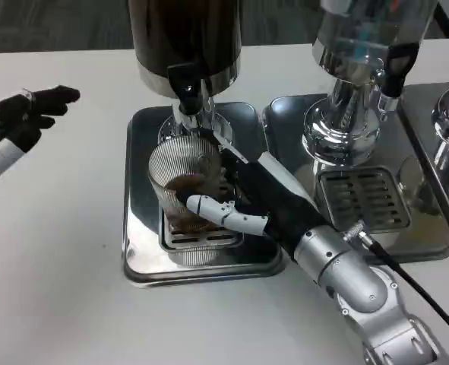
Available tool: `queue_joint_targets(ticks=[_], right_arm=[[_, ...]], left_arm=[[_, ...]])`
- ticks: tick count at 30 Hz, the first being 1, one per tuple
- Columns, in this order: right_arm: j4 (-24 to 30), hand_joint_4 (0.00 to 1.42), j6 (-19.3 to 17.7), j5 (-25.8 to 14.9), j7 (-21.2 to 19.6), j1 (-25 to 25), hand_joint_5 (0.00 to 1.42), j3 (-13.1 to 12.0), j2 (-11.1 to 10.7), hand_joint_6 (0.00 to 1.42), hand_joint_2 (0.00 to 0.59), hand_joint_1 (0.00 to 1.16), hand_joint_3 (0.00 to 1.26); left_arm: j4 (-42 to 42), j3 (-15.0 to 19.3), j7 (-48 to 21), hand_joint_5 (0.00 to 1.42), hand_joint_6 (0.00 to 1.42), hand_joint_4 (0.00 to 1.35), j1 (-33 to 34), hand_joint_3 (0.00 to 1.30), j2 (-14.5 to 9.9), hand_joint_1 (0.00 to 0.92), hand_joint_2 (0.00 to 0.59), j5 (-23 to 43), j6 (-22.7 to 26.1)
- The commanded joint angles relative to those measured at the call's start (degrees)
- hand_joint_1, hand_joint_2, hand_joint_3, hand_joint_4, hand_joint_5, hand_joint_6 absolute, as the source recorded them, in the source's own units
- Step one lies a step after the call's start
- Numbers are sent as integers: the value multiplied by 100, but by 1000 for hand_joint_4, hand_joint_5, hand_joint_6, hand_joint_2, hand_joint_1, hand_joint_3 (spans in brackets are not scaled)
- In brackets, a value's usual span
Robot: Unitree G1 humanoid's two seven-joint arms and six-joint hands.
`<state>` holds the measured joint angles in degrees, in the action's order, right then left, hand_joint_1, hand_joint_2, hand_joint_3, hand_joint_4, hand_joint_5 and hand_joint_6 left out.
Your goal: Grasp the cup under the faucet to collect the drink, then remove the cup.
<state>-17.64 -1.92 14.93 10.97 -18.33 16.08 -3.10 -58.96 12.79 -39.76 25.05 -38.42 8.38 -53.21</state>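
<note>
The right hand (243,201) reaches in from the near right and grasps the cup (184,182) — a clear ribbed glass with a little brown drink in its bottom; one white finger (224,214) curls across the near side of the cup, and the dark palm presses against its right side. The cup stands on the slotted grate of the drip tray (144,228), a shiny square tray in the middle of the white table (57,266); it sits directly beneath the black faucet (186,84) of the dark drink dispenser (184,38), whose body rises at the far edge of the tray; whether liquid is running from the faucet cannot be told.

The left hand (19,118) hovers at the far left above the table, well apart from the tray — it holds nothing, its dark fingers loosely spread and pointing right.

To the right stands a second dispenser (361,46) with a clear body and a chrome base, on its own drip tray (365,201) with a slotted grate; a black cable (414,285) runs along the right forearm (353,277).
</note>
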Motion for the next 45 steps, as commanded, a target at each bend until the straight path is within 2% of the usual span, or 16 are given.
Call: queue_joint_targets(ticks=[1,18,31,45], right_arm=[[-4,0,-52,181,-179,-57,0,69,-14,17,235,547,0],[-76,0,29,478,-534,-32,0,250,95,53,236,558,0],[-794,0,-576,197,-514,-265,0,233,188,50,228,543,0],[-1058,0,-726,397,-810,-339,0,318,241,74,220,561,0]], left_arm=[[-18,-31,9,194,235,199,-109,300,-100,0,81,-77,67],[-3,-36,24,205,249,227,-287,343,-124,0,105,-83,157],[-36,-44,37,205,255,240,-343,356,-148,0,112,-116,228],[-81,-61,40,216,255,262,-375,369,-220,0,115,-138,292]])
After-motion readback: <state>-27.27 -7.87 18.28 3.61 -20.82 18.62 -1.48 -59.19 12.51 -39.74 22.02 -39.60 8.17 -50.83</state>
